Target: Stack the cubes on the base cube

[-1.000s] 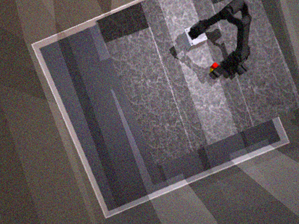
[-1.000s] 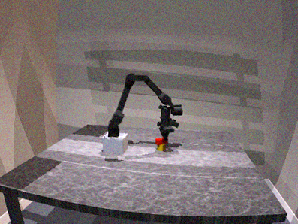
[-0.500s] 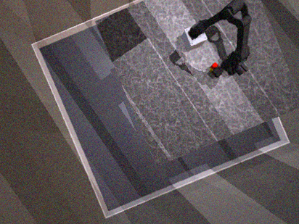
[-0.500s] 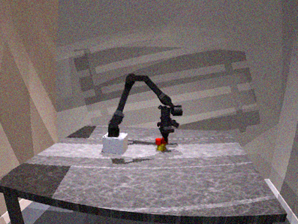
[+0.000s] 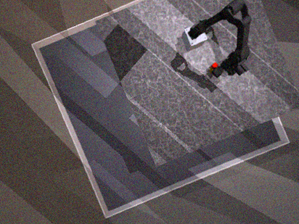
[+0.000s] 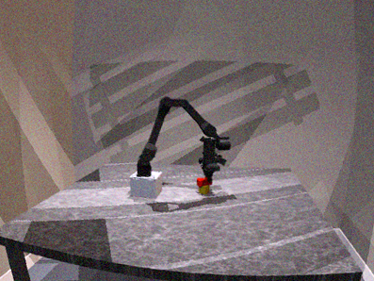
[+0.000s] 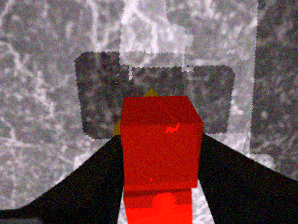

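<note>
Claw (image 7: 161,200) clenched on red cube (image 7: 160,142), black fingers pressing both side faces. In wrist view red cube fills centre of frame; sliver of yellow cube (image 7: 150,92) peeks past its top edge and left side. In exterior view, right of centre, red cube (image 6: 203,182) sits just above yellow cube (image 6: 204,189), contact unclear. Arm arches from white mount (image 6: 145,184) on grey marbled bench (image 6: 238,238). Top view: red cube (image 5: 214,65) at upper right.

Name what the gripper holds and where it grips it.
The gripper is shut on the red cube, its fingers pressing two opposite side faces.
</note>
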`<state>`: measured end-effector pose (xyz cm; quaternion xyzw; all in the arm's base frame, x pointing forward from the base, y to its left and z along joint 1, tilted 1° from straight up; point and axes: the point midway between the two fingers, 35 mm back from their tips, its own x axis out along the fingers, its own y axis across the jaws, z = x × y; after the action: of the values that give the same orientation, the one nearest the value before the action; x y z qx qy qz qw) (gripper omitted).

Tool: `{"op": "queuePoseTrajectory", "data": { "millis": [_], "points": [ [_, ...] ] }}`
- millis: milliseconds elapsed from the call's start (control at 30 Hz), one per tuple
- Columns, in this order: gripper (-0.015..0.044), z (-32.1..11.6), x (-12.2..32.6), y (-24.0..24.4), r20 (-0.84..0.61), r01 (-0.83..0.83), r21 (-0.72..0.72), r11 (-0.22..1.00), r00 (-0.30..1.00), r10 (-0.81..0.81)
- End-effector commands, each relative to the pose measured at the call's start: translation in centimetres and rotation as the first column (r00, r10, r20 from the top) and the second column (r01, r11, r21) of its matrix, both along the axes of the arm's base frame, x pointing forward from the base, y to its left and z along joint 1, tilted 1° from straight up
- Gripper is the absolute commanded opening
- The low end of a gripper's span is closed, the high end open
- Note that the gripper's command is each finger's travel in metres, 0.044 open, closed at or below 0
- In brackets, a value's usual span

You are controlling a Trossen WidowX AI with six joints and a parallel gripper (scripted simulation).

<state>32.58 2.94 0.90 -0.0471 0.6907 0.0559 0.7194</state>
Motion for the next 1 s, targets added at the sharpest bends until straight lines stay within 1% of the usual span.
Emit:
{"op": "queuePoseTrajectory", "data": {
  "millis": [0,200,333,500,967],
  "points": [
    [0.0105,-0.1,0.0,0.0,-0.003,0.005,-0.002,1.000,1.000,-0.005],
    [0.0105,-0.1,0.0,0.0,-0.003,0.005,-0.002,1.000,1.000,-0.005],
    [0.0205,-0.1,0.0,0.0,-0.003,0.005,-0.002,1.000,1.000,-0.005],
    [0.0205,-0.1,0.0,0.0,-0.003,0.005,-0.002,1.000,1.000,-0.005],
    [0.0205,2.5,-0.1,0.0,0.000,0.000,0.000,1.000,1.000,0.000]
  ]
}}
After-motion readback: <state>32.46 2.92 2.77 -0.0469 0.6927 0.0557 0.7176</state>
